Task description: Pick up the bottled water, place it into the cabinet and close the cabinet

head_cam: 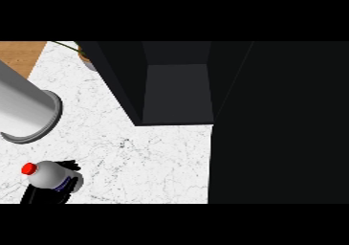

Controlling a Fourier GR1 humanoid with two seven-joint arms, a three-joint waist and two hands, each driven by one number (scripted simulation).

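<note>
The bottled water (51, 176) is white with a red cap and a blue label band. It shows at the lower left, seen from above, over the white marble counter (135, 153). Black fingers of my left hand (43, 195) curl round its lower part and stick out behind it, so the hand is shut on the bottle. A grey cylinder stands on the counter at the left. The dark cabinet (178, 91) stands open at the top middle, well to the right of the bottle. My right hand shows nowhere.
A large black surface (283, 124) fills the right side of the view beside the cabinet's opening. A potted plant (83, 53) stands at the counter's far left corner, next to the cabinet's left wall. Wooden floor (15, 52) lies beyond the counter's edge.
</note>
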